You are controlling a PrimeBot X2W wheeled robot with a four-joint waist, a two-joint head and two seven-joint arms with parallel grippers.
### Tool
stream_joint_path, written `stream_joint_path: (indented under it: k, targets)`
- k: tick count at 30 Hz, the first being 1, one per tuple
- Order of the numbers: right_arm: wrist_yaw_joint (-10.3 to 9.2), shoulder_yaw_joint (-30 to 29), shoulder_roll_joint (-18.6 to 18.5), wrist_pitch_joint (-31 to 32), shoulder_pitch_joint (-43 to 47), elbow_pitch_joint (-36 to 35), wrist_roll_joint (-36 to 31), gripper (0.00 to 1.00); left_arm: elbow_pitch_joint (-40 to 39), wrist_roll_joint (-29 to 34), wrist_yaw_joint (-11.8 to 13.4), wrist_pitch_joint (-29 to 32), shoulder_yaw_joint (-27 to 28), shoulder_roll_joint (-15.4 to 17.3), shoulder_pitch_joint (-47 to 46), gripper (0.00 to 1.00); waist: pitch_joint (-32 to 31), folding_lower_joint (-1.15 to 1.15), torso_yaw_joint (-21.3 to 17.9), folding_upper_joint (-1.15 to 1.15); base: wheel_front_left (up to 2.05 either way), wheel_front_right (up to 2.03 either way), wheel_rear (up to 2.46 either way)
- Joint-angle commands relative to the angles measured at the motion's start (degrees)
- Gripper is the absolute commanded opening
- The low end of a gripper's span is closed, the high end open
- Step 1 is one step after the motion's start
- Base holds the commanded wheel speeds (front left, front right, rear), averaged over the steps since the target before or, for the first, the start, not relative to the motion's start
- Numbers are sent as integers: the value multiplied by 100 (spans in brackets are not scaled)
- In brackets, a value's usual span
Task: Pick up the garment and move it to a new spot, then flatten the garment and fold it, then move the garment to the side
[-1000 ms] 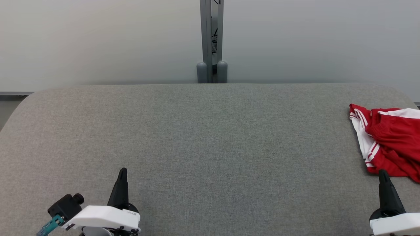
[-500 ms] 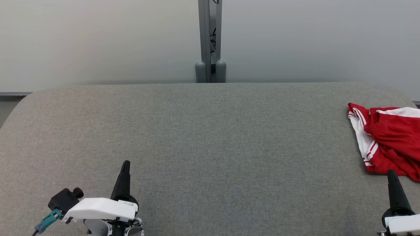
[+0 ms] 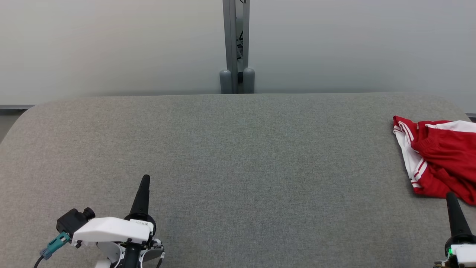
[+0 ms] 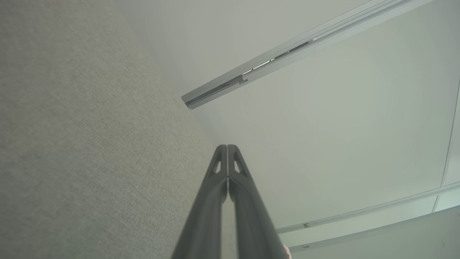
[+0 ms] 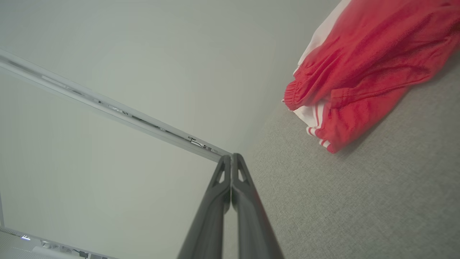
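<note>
A crumpled red garment with white side stripes lies at the far right of the grey table, partly cut off by the head view's edge; the right wrist view shows the garment at its upper right. My right gripper stands just in front of the garment's near edge, fingers pressed together and empty; in its own view the right gripper is shut, apart from the cloth. My left gripper sits at the lower left, far from the garment, and in its own view the left gripper is also shut on nothing.
The grey fabric-covered table spreads wide between the two arms. A grey metal post rises behind the table's far edge against a pale wall.
The left gripper has moved forward over the table. The right gripper has drawn toward the lower right corner. The whole picture has shifted slightly left, so the camera has turned a little.
</note>
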Motion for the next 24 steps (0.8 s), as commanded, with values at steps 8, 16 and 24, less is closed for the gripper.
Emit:
stream_joint_path:
  k: [8,16,24]
  targets:
    - [2,-130,-89,170,50,-99,651,0,-5,-516,-107,110,-11,26,-233,0,8,0,-18,0,0,0,0]
    - [2,-201,-102,267,61,-122,1066,0,20,-841,-163,186,-26,28,-321,0,14,0,-32,0,0,0,0]
    - [2,-258,-116,365,72,-144,1521,0,49,-1189,-218,263,-43,31,-396,0,22,0,-49,0,0,0,0]
